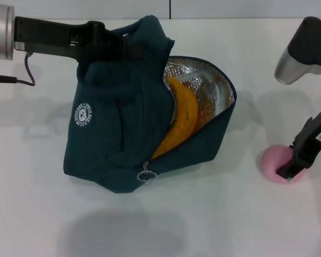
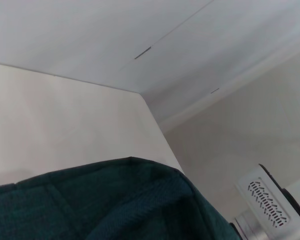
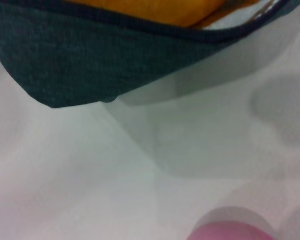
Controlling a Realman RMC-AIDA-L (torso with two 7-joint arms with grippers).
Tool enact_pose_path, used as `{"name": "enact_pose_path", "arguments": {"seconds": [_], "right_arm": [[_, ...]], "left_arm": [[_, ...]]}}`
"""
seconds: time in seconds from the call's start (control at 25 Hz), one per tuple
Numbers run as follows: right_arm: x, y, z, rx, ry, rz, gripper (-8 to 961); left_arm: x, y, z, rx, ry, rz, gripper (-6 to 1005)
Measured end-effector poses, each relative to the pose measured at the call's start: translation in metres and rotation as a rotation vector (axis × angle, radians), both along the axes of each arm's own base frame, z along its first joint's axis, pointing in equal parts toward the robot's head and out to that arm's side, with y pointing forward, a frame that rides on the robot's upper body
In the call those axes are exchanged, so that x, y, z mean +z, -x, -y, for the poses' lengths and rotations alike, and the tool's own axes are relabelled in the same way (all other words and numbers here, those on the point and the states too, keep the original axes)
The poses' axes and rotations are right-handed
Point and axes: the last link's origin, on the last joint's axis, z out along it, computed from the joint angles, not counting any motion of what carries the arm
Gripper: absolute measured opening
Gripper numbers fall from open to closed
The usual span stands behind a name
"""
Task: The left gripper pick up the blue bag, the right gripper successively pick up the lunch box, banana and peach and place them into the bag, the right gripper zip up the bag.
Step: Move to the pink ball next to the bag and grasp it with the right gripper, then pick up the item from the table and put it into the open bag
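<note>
1. Teal fabric blue bag fills the centre of the head view on a white table; its mouth gapes toward the upper right, silver foil lining showing.
2. One banana lies inside the opening, curved, its lower end tucked under the bag's front flap.
3. Left gripper comes in from the upper left of the frame and is clamped on the bag's top fabric, holding it up.
4. One peach, pink, sits at the lower right, well apart from the bag.
5. Right gripper is down on the peach's right side, touching it; whether its fingers are closed on the fruit, cannot tell.
6. Metal ring zip pull hangs at the bag's lower front edge.
7. One round white logo on the bag's left face; lettering too small to read.
8. Lunch box is not visible; the banana and flap block the bag's interior.
</note>
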Motion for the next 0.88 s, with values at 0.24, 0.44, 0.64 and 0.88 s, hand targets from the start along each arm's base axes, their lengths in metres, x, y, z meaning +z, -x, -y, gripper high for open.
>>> {"name": "enact_pose_path", "arguments": {"seconds": [0.24, 0.44, 0.64, 0.88], "right_arm": [[0.002, 0.001, 0.0, 0.004, -0.004, 0.0, 520], [0.007, 0.003, -0.001, -0.005, -0.015, -0.026, 423], [0.025, 0.009, -0.008, -0.028, -0.066, -0.161, 391], [0.05, 0.015, -0.015, -0.057, -0.138, -0.385, 366]], "left_arm": [[0.0, 0.0, 0.0, 0.001, 0.001, 0.0, 36], [0.0, 0.0, 0.0, 0.001, 0.001, 0.001, 36], [0.0, 0.001, 0.001, 0.003, 0.001, 0.007, 36], [0.0, 0.003, 0.002, 0.008, 0.001, 0.009, 36]]}}
